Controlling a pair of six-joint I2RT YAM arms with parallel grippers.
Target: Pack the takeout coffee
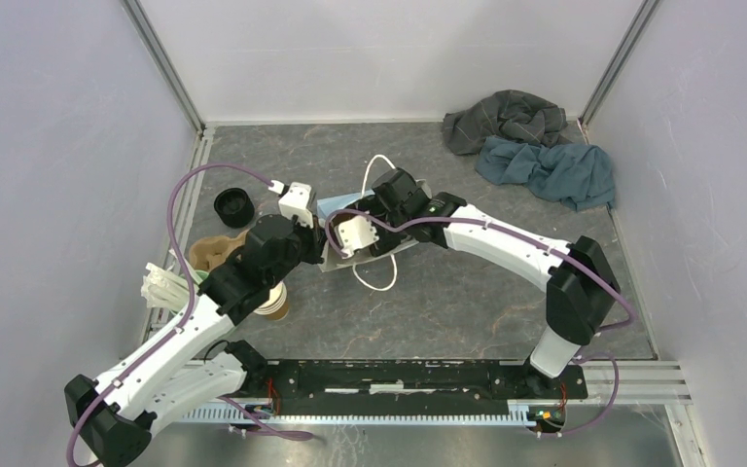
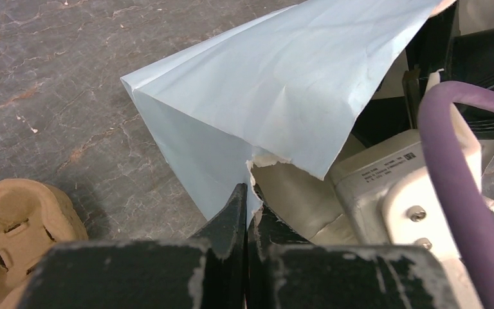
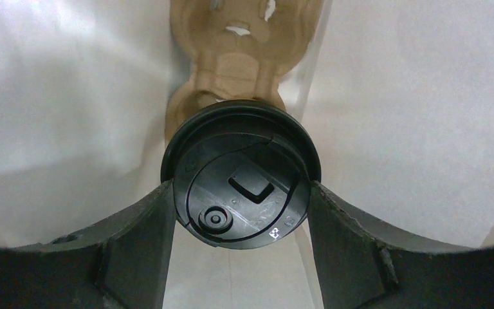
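The takeout coffee shows its round black lid (image 3: pixel 241 174) in the right wrist view, with the brown cup under it mostly hidden. My right gripper (image 3: pixel 239 188) is shut on it, a finger pressed against each side of the lid, between the white inner walls of the bag (image 3: pixel 71 96). A brown cardboard carrier (image 3: pixel 231 58) lies just beyond the cup. My left gripper (image 2: pixel 249 201) is shut on the torn edge of the pale blue paper bag (image 2: pixel 276 84), holding it up. From above, the bag (image 1: pixel 336 206) lies mid-table and hides the right fingers.
A cardboard carrier (image 1: pixel 216 251) sits left of the bag, with a black lid-like piece (image 1: pixel 234 206) behind it. A stack of brown cups (image 1: pixel 274 304) and a pale green cup of white sticks (image 1: pixel 160 287) stand near the left arm. Crumpled cloths (image 1: pixel 535 146) lie at the back right.
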